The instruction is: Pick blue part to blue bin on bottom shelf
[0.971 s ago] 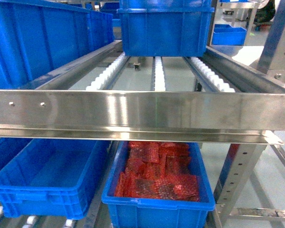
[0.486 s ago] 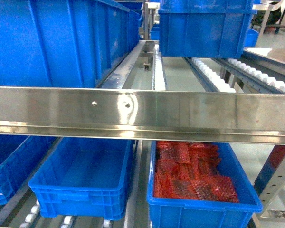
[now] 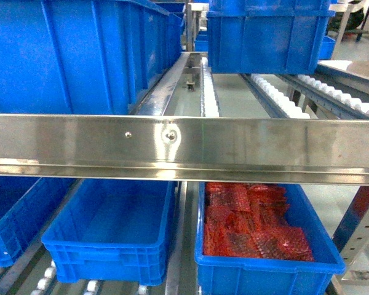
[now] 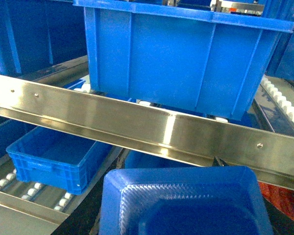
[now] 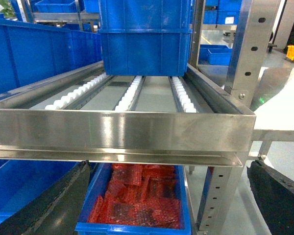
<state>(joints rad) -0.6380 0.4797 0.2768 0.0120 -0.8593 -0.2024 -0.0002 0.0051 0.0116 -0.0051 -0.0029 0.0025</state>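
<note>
The blue part [image 4: 186, 191], a glossy blue moulded piece with a ribbed inner edge, fills the bottom of the left wrist view. My left gripper [image 4: 183, 215] is shut on it, and two black fingertips show behind its rim. An empty blue bin [image 3: 111, 233] [image 4: 54, 156] sits on the bottom shelf [image 3: 43, 284] [image 4: 19, 208], below and left of the part. In the right wrist view my right gripper [image 5: 167, 169] is open and holds nothing. Neither gripper shows in the head view.
A steel front rail [image 3: 184, 147] [image 4: 152, 127] [image 5: 117, 132] of the upper roller level crosses every view above the lower bins. Large blue bins [image 3: 67, 55] [image 4: 186, 58] stand on that level. A blue bin of red bubble-wrapped pieces [image 3: 258, 230] [image 5: 137, 200] sits right of the empty one.
The head view has slid left along the rack, so both lower bins sit further right in the frame. Most of that shift came in the first half second.
</note>
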